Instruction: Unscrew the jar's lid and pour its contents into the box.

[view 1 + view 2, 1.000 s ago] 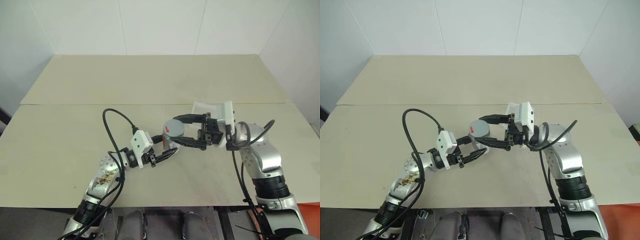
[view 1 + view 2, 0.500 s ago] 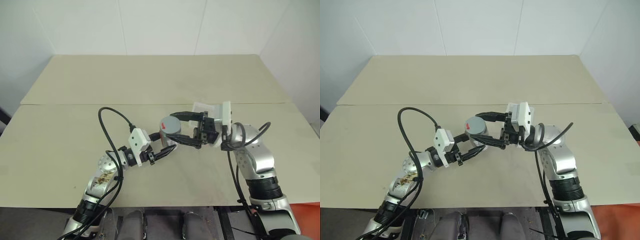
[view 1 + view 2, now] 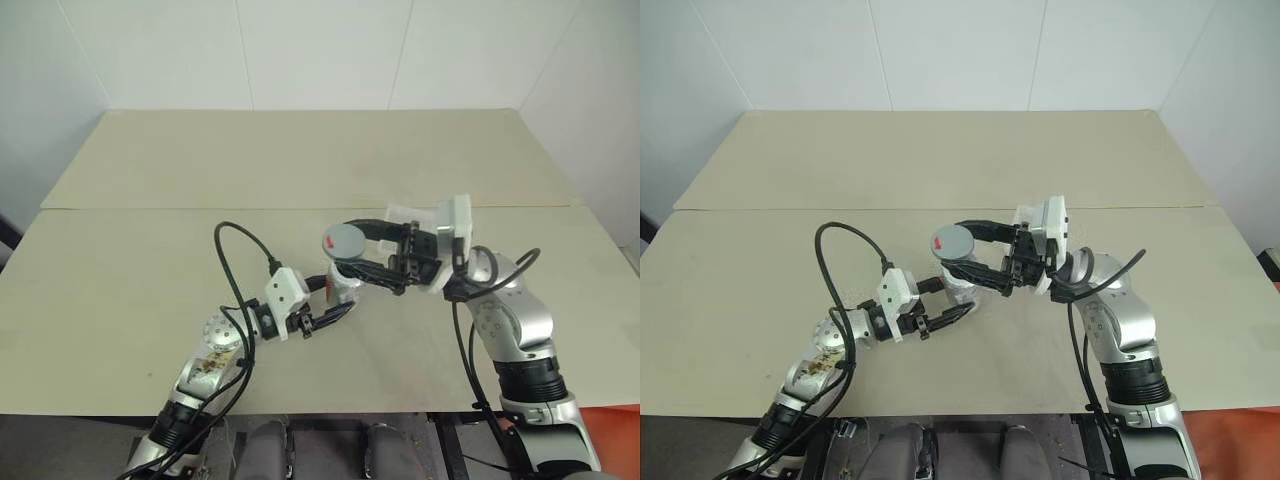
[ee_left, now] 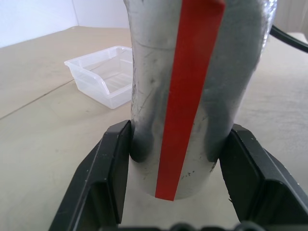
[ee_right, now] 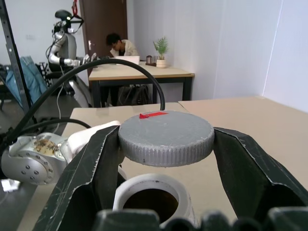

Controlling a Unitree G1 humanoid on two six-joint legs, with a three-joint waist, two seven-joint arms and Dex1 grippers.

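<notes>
Right wrist view shows the lid (image 5: 166, 138) now lifted clear of the jar (image 5: 153, 198), whose mouth stands open above the table (image 3: 150, 260), right gripper (image 5: 166, 144) clamping the lid, left gripper (image 4: 178, 159) clamping the jar, box (image 4: 103, 74) nearby for pouring.

No readable text, label wording, brand, number or sign anywhere.
</notes>
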